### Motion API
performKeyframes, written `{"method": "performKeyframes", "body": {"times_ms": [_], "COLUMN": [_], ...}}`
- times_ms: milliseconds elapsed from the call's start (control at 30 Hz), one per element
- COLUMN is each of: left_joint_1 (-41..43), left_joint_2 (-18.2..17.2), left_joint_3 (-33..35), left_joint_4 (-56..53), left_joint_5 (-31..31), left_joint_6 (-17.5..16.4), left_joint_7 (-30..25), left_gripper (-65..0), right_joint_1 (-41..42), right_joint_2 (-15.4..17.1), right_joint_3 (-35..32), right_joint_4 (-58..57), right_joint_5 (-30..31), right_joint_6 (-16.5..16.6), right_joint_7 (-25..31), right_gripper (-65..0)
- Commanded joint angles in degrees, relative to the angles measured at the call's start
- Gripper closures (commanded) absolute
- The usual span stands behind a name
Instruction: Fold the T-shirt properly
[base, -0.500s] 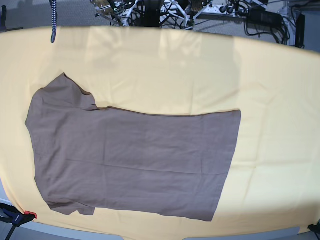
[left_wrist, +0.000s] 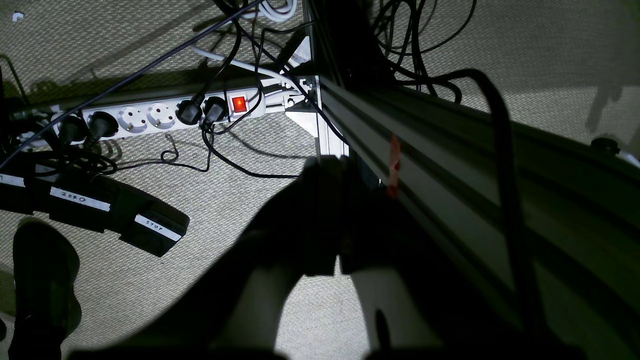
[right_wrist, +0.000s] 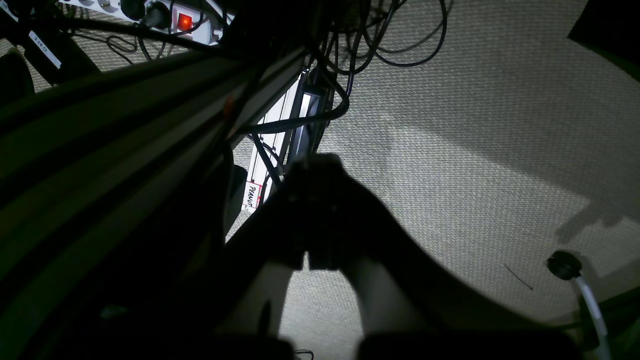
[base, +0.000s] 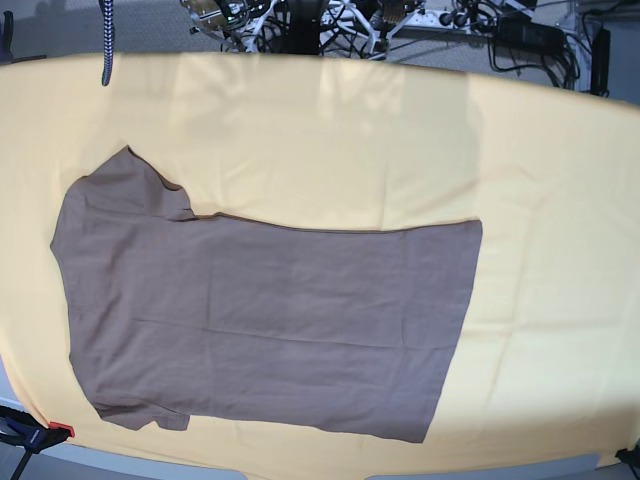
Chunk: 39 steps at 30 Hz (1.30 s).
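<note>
Shirt's on the table and I haven't started the fold. The T-shirt (base: 270, 320) lies flat on the yellow cloth (base: 330, 140), spread sideways in the base view: sleeves and shoulders to that view's left, hem to its right, one sleeve poking up at the upper left and the other tucked near the bottom edge. A faint crease runs along the body. No arm shows over the table at all.

Both wrist cameras are looking at the floor. The left gripper (left_wrist: 337, 220) is a dark shape hanging over carpet beside a metal frame rail (left_wrist: 450, 165), with a power strip (left_wrist: 160, 115) off to the side. Its jaws look pressed together with nothing between them. The right gripper (right_wrist: 307, 220) is the same: dark, jaws closed, nothing held, hanging over carpet next to the frame and a tangle of cables (right_wrist: 350, 60).

So the step in hand, as I read it, is getting both arms up and over the table. To do that well I'd open the jaws before coming down, and I'd take the long edge nearest me at two points, one near the sleeve end and one near the hem end. The fabric looks thin, so I'd pinch only the shirt, not the cloth underneath, and lift both ends evenly so the fold line stays straight. Watch those cables while the arms rise.
</note>
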Motion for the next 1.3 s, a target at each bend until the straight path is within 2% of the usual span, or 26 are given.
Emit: {"method": "performKeyframes", "body": {"times_ms": [0, 500, 533, 667, 833, 967, 1100, 1267], "left_joint_1": [0.3, 0.2, 0.3, 1.4, 9.1, 16.8, 25.2, 34.8], "left_joint_2": [0.8, 0.8, 0.8, 0.8, -0.2, -2.3, -5.3, -10.8], "left_joint_3": [0.3, 0.3, 0.3, 0.3, 0.3, 0.3, 0.3, 0.3], "left_joint_4": [0.5, 0.5, 0.6, 3.4, 14.1, 26.8, 40.3, 56.4], "left_joint_5": [-0.2, 0.1, 1.1, 8.8, 13.0, 13.5, 13.5, 13.5], "left_joint_6": [-0.9, -0.9, -0.9, -0.9, -0.9, -1.2, -3.0, -3.1], "left_joint_7": [-0.4, -0.2, 0.9, 9.2, 12.5, 17.0, 20.4, 25.5], "left_gripper": [0.0, 0.0, 0.0, 0.0, 0.0, 0.0, 0.0, 0.0], "right_joint_1": [0.0, 0.0, 0.0, -0.7, -6.9, -13.6, -22.8, -35.8], "right_joint_2": [0.0, 0.0, 0.0, 0.5, 2.7, 4.8, 7.5, 11.9], "right_joint_3": [0.2, 0.2, 0.2, 0.2, 0.2, 0.2, 0.2, 0.2], "right_joint_4": [0.5, 0.9, 1.1, 1.6, 6.5, 16.0, 29.5, 49.3], "right_joint_5": [0.5, 0.5, 0.4, -2.7, -5.3, -5.2, -5.0, -5.0], "right_joint_6": [0.2, 0.3, 0.7, 7.0, 11.1, 13.5, 13.7, 13.7], "right_joint_7": [0.6, 0.6, 0.3, -5.5, -7.6, -14.5, -21.2, -26.6], "right_gripper": [0.0, 0.0, 0.0, 0.0, 0.0, 0.0, 0.0, 0.0]}}
